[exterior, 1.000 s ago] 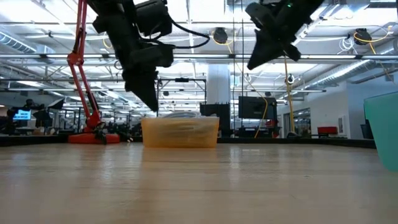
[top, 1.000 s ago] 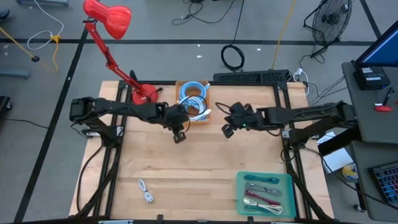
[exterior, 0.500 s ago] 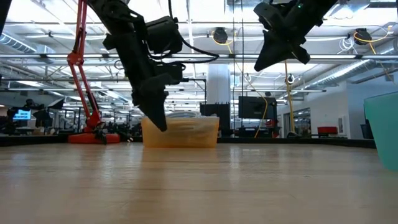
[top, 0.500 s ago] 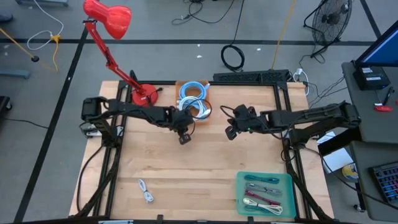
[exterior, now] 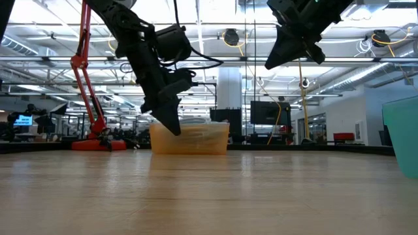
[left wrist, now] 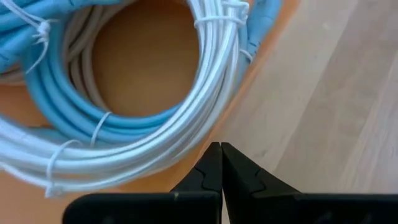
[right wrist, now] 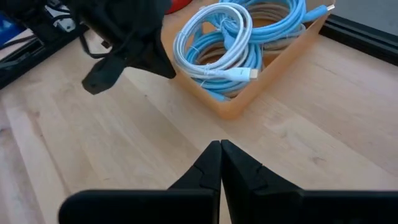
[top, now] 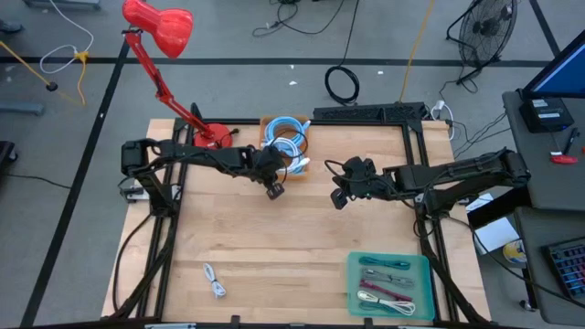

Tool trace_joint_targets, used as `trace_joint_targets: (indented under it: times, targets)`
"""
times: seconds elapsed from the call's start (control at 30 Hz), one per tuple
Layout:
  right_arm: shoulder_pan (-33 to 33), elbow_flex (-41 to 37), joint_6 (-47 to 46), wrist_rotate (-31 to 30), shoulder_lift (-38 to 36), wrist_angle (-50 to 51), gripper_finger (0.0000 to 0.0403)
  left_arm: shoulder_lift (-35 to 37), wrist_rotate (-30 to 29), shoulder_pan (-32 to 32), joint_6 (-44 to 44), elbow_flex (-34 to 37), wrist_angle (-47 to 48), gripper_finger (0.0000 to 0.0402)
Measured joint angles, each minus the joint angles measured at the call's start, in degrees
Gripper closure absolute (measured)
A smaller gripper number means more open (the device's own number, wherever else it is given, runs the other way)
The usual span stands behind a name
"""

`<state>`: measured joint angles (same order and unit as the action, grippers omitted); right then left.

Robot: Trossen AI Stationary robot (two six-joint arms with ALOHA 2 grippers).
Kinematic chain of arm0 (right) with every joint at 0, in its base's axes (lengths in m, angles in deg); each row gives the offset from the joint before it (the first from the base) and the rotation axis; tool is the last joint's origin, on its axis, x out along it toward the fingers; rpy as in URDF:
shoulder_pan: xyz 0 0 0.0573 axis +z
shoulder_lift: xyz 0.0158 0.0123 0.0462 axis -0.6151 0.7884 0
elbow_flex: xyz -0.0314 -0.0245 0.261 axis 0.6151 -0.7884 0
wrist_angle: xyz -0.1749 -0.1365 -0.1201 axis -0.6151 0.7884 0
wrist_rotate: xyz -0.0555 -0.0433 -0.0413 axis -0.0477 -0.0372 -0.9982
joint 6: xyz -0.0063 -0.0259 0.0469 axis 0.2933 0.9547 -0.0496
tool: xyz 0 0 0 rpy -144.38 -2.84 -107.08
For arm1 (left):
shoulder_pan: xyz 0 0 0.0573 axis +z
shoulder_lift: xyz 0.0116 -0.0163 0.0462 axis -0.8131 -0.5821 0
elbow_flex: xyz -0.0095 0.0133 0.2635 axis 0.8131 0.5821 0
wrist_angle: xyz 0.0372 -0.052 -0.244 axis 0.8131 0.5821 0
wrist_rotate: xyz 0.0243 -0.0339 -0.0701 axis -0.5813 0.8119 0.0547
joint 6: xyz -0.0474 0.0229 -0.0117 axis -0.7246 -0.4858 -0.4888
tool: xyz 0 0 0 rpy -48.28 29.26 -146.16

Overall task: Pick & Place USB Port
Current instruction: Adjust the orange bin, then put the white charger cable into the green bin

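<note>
We see one wooden table (top: 274,247) carrying two containers and two arms; the orange bin (top: 285,151) sits at the far edge near the middle, holding coiled cables (right wrist: 233,46) in two colours, light blue and white, too tangled for us to count the coils exactly; the teal tray (top: 390,284) lies at the near right, holding several laid-out cables whose number we cannot fix; one single white USB cable (top: 214,280) lies loose on the bare wood at the near left, well apart from both containers and both grippers. The left gripper (top: 273,190) hangs just beside the near left corner of the orange bin, above the wood, its two fingers pressed together and grasping nothing, as the left wrist view shows; the right gripper (top: 339,198) hovers right of the bin, near the table's middle, likewise clenched on nothing, with the bin and the left arm ahead of it in the right wrist view. One red desk lamp (top: 164,37) stands at the far left corner, its base beside the bin; one floor fan (top: 484,27) stands beyond the table at far right.
</note>
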<state>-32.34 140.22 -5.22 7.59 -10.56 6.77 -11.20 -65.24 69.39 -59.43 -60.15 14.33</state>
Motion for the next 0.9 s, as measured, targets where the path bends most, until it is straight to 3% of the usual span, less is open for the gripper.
trace_joint_targets:
  times: [0.3,0.47,0.57,0.7,0.9]
  targets:
    - [0.1,0.0,-0.6,0.1,0.0,-0.2,0.0403,-1.1,4.9,-1.6,-1.0,-0.1,-1.1,0.0401]
    - [0.1,0.0,-1.3,0.3,0.0,-0.2,0.0403,3.8,13.0,-5.3,-3.0,-0.1,0.0,0.0401]
    - [0.1,0.0,-1.7,0.7,0.0,0.1,0.0403,9.0,16.0,-7.2,-6.7,-0.1,3.5,0.0401]
    - [0.1,0.0,-1.4,6.1,0.0,2.1,0.0403,16.3,18.1,-9.5,-13.6,-0.1,10.6,0.0401]
    - [0.0,0.0,0.8,14.5,-0.7,8.9,0.0403,23.0,17.6,-17.0,-32.6,-0.1,23.9,0.0384]
